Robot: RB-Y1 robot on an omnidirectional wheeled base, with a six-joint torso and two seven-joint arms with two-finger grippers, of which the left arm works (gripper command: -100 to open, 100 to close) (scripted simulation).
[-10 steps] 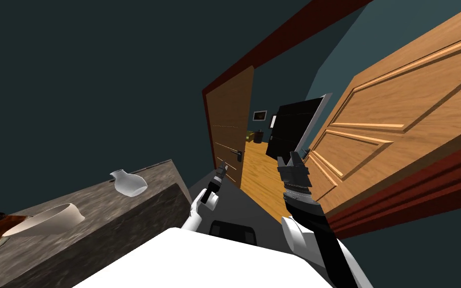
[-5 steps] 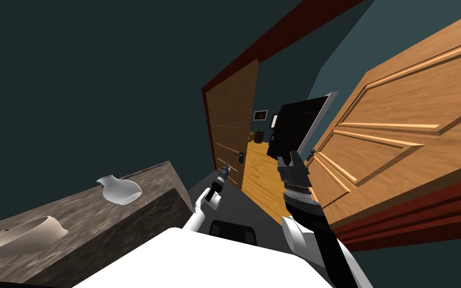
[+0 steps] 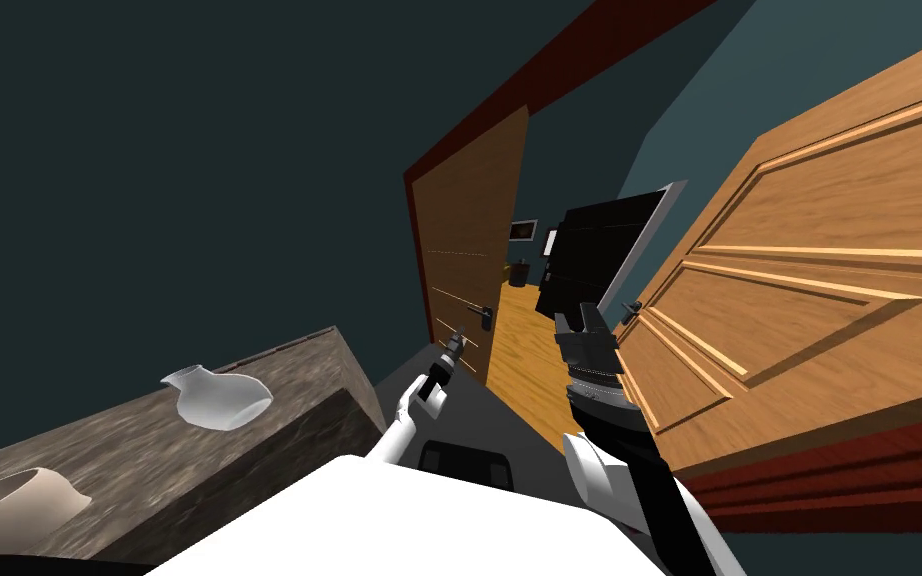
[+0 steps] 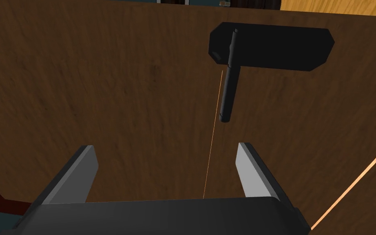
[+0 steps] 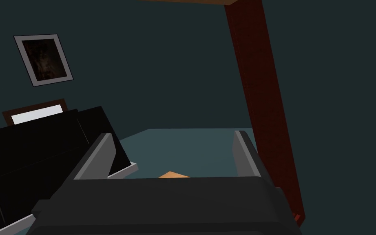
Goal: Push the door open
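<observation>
Subject door: the brown wooden door (image 3: pixel 464 260) stands at the centre of the head view, hung in a dark red frame (image 3: pixel 549 70). It is ajar, and a strip of light wood floor (image 3: pixel 519 350) shows past its free edge. A dark lever handle (image 3: pixel 486 317) sits low on that edge.

Left gripper (image 3: pixel 454 345): it is placed just below centre of the frame, at the door's lower part and near the handle. In the left wrist view the left gripper (image 4: pixel 165 147) faces the door face (image 4: pixel 101 89) with its fingers (image 4: pixel 83 171) standing well apart and clamped on nothing. The handle (image 4: pixel 228 94) hangs from a black plate (image 4: pixel 281 47) just beyond the fingertips. Whether the fingers touch the door cannot be told.

Right gripper (image 3: pixel 583 322): it is raised right of centre – in front of a second, panelled light wood door (image 3: pixel 809 290) that takes up the right of the frame. Its fingers (image 5: pixel 101 155) also stand apart, holding nothing.

Surroundings: a black area (image 3: pixel 594 260) lies beyond the doorway. A mottled stone counter (image 3: pixel 279 410) at the lower left carries a pale vase (image 3: pixel 214 398) and, at the frame's edge, a bowl (image 3: pixel 9 495).
</observation>
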